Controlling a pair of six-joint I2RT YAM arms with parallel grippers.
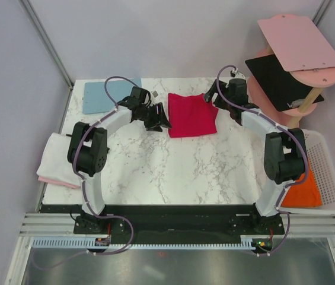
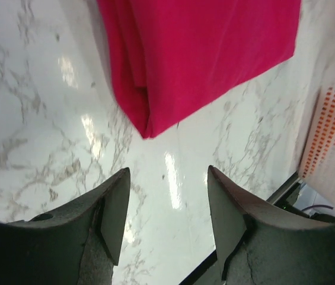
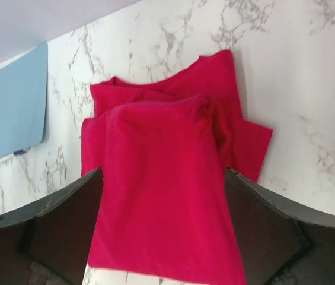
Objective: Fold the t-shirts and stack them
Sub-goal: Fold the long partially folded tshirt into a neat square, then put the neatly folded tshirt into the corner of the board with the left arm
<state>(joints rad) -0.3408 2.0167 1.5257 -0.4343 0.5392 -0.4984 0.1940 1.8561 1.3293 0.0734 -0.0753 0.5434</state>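
Black fingers [image 2: 111, 202] of the left gripper [image 2: 167, 172] stand apart, holding nothing, just beside the left edge of the crimson t-shirt [image 1: 192, 114]. The right gripper [image 3: 164, 172] is spread wide and empty over the shirt's far right corner. The shirt lies folded on the marble table [image 1: 155, 172].

1. You have the folded shirt [image 1: 192, 114] at the far middle of the table [image 1: 173, 172] — left gripper [image 1: 160, 119] just beside its left edge, right gripper [image 1: 213, 96] at its far right corner.
2. The board [image 1: 105, 95] lies in your far left corner.
3. Two stacked shirts [image 1: 54, 160] overhang the left edge.
4. The basket [image 1: 327, 166] on your right holds another shirt [image 1: 303, 190].
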